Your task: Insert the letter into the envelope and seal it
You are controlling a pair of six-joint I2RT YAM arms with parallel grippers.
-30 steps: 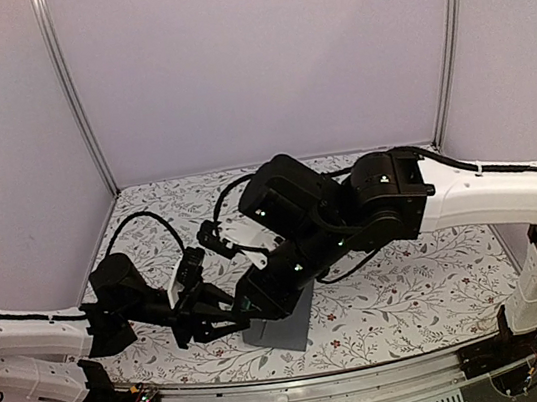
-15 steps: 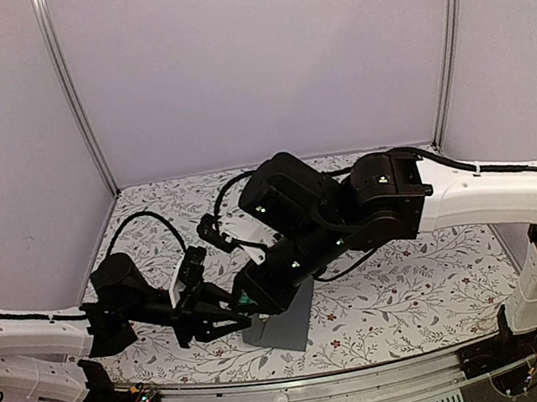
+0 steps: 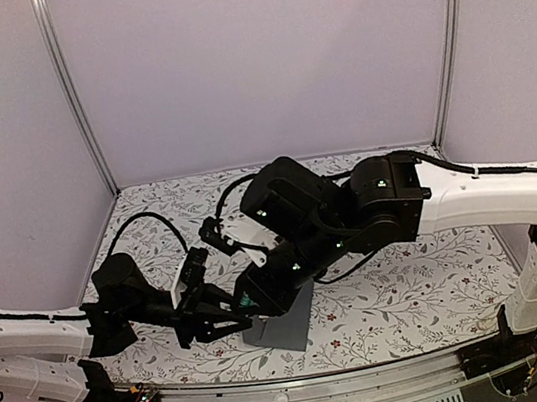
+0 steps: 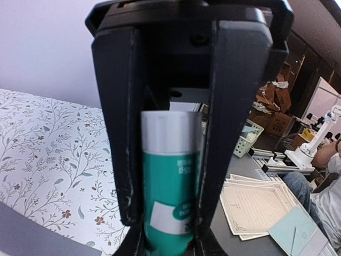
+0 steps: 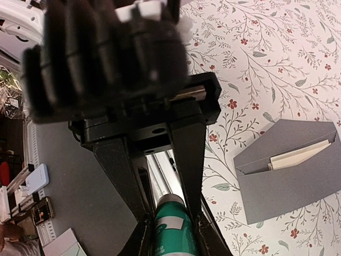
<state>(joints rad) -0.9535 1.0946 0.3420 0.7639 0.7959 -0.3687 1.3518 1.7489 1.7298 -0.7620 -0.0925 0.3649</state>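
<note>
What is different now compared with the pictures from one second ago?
The right gripper closed slightly; both now grip the teal-white tube. The left gripper barely moved. The envelope, letter tucked inside and flap open, stayed put.

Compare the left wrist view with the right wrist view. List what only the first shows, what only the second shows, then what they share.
Left wrist only: beyond the table, a stack of bordered tan sheets on a grey desk, and a seated person.
Right wrist only: the envelope's open flap and the letter tucked inside.
Both: the teal-white tube, which sits inside the left gripper in one view and the right gripper in the other, the envelope and the floral tablecloth.
</note>
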